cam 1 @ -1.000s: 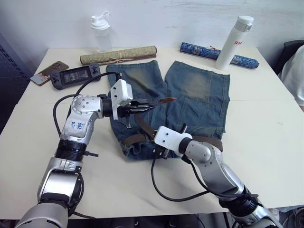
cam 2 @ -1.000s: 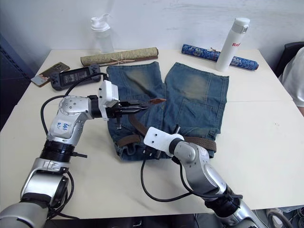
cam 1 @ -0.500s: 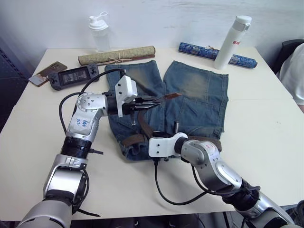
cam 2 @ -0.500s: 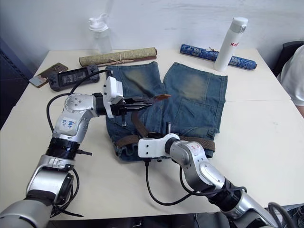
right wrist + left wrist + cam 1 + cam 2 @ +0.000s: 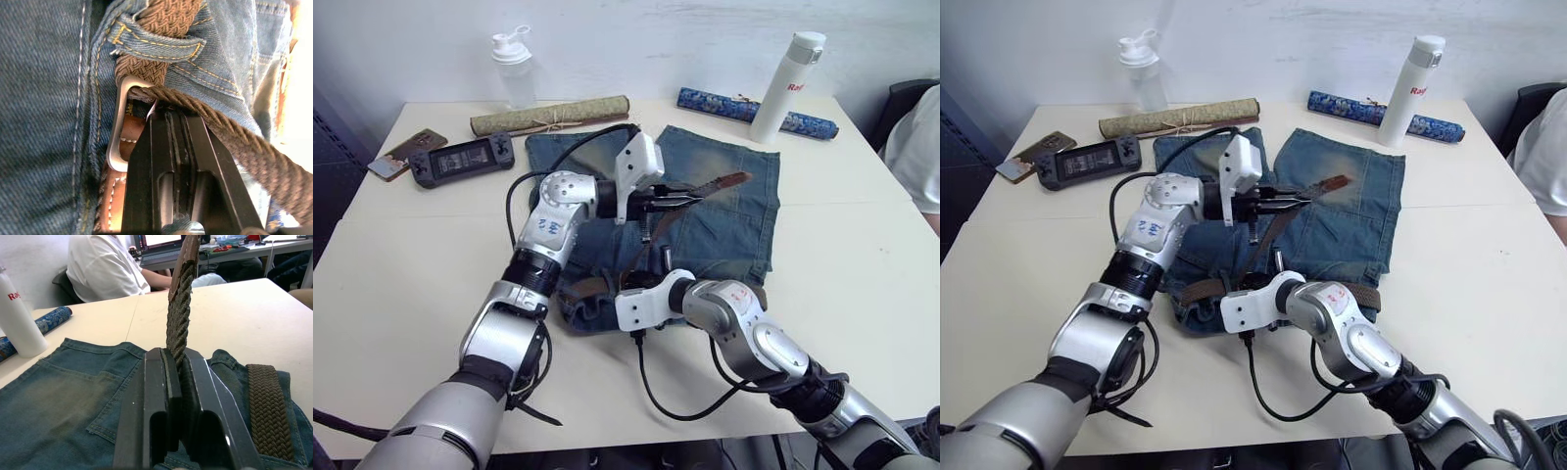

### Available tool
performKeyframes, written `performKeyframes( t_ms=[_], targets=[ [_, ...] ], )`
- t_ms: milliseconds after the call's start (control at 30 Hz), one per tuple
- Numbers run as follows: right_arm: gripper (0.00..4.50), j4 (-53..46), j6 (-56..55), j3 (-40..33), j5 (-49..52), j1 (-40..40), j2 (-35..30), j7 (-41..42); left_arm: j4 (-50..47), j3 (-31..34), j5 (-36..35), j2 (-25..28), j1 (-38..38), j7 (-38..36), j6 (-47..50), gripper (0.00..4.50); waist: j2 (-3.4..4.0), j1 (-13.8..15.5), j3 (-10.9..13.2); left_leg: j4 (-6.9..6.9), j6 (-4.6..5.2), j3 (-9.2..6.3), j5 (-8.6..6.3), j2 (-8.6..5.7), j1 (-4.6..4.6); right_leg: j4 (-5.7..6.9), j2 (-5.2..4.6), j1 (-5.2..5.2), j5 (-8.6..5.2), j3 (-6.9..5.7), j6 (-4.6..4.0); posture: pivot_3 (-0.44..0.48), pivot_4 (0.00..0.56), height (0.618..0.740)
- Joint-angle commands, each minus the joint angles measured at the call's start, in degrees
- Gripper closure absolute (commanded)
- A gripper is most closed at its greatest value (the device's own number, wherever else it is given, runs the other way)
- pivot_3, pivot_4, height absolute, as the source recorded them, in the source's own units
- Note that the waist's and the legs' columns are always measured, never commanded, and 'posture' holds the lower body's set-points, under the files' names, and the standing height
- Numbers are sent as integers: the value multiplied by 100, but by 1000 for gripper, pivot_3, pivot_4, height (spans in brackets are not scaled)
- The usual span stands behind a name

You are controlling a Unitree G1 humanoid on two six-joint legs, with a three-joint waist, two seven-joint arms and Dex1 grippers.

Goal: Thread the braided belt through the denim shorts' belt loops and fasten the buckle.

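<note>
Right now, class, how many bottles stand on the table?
2: a clear shaker bottle at the far left edge, and a white flask at the far right, beside the blue roll.

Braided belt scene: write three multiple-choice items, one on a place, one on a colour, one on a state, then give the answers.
1. Where does the white bottle stand?
A. at the table's far edge, beyond the denim shorts
B. on the shorts
C. beside the game console

2. What colour is the tip of the braided belt?
A. blue
B. brown
C. white

3. What is the left gripper doing?
A. hanging open
B. shut on the shorts' hem
C. shut on the belt

Answers:
1. A: it stands past the shorts' leg ends, by the blue patterned roll.
2. B: the left wrist view shows a brown leather end above the olive weave.
3. C: the strap rises from between its closed fingers, while the right gripper sits at the buckle.
</note>
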Motion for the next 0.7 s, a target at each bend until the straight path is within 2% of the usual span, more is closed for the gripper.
performKeyframes(
  t_ms=[33,333,700],
  targets=[
    [4421,642,-984,803,-142,200,-304,530,1486,25,225,-872,-1234,542,-545,4500,0,3,0,0,0,0,0,0,0,0,0,0,0,0,0,0,150,717],
    [4421,813,-1582,848,-315,115,-175,713,3303,132,469,-1911,-2166,786,-978,4500,-2,99,-1,9,3,1,1,-4,1,3,-3,2,0,-2,1,0,150,717],
    [4421,1012,-2155,811,-271,66,-52,920,3974,146,793,-3181,-2736,905,-1308,4500,7,141,-13,11,2,5,0,-4,12,-19,-5,7,0,0,0,0,150,717]
  ],
)
